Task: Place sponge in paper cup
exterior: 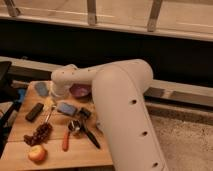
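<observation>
The gripper (54,96) hangs at the end of the white arm (120,95), low over the wooden table (92,157) and just left of the purple bowl (80,91) as the camera sees it. Gripper state: cannot be told, because the wrist housing covers it from this view, and no object can be confirmed in its grasp. The paper cup (48,104), a rounded blue-grey shape, stands left of the bowl and level with it. It sits just left of the gripper. The sponge (66,108), a flat blue block, lies flat on the table in front of the bowl, a little to its left. It is outside the cup. A black bar (34,111) lies still farther left of the bowl and nearer the camera. A small dark block (84,113) sits directly in front of the bowl. Nearer the camera than that lies a metal utensil with a black handle (85,132). Well in front of the bowl and to its left are a bunch of dark grapes (39,133), an orange carrot (65,141) and an apple (36,153).
</observation>
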Motion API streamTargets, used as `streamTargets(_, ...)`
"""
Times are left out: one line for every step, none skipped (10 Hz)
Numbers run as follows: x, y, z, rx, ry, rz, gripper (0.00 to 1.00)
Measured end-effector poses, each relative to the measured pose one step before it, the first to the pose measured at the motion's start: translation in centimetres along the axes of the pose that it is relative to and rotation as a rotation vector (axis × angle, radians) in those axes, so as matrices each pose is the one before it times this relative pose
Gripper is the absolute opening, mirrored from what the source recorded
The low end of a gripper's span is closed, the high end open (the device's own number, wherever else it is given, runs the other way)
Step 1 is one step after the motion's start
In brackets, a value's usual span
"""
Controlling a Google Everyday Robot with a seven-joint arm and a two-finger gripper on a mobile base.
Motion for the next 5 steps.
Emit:
streamTargets(0.594, -0.336, 1.279, -0.01057, 0.02163, -0.00440, 0.80)
streamTargets(0.558, -0.268, 1.190, -0.01265, 0.01944, -0.00028, 0.80)
streamTargets(0.410, -0.392, 0.372, -0.00313, 0.01343, 0.00385, 0.80)
streamTargets(0.487, -0.471, 0.082, 0.00294, 0.01384, 0.00539, 0.80)
streamTargets(0.374, -0.328, -0.075, 0.00571, 0.01018, 0.00165, 0.80)
